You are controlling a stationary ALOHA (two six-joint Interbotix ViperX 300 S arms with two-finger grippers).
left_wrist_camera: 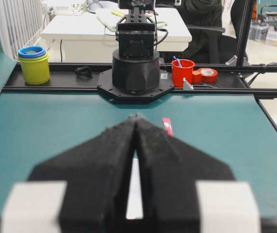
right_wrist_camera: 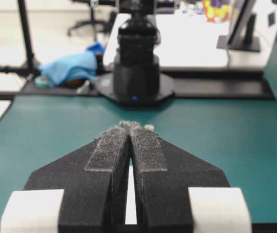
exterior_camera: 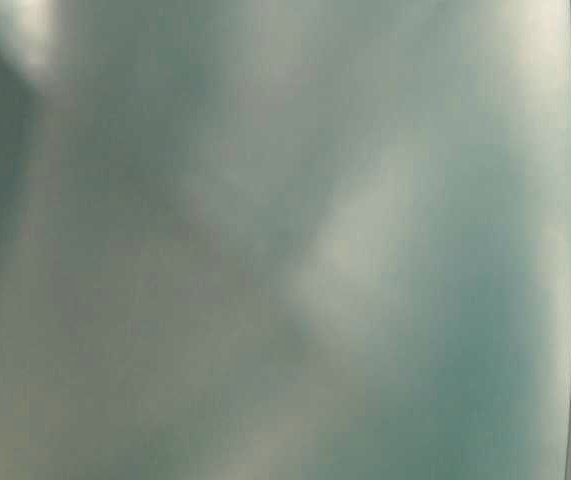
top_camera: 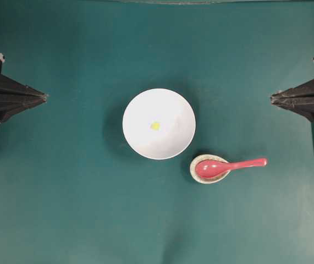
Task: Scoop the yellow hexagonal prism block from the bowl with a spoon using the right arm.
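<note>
Two black robot arms sat parked at opposite edges of the teal surface point(top_camera: 63, 209), and neither tool had yet touched anything. The right arm's tool point(top_camera: 273, 99) rested at the right edge with its pointed black fingers pressed together and empty, tips aimed left toward the middle; the right wrist view showed the same closed pair point(right_wrist_camera: 129, 125). The left arm's tool point(top_camera: 44, 97) mirrored it at the left edge, also closed on nothing.

The glossy red-pink soup spoon point(top_camera: 228, 166) lay nearer the right tool than the left, below it in the overhead view and some way in toward the centre, well apart from it. Its long axis ran almost left to right, tilted slightly. The deep oval scoop sat at the left end, resting in a small speckled cream oval dish point(top_camera: 196, 172); the short straight handle pointed right, its free end toward the right arm's side. So the handle was the end offered to that arm, which in my judgement would have to travel inward and toward the near side, then close across the handle's width.

The large round plain white bowl point(top_camera: 140, 104) stood at the centre, just left of the dish and beyond it. The tiny bright yellow hexagonal prism block point(top_camera: 155, 126) lay inside it, close to the middle of the bowl's floor; its orientation was too small to read.
</note>
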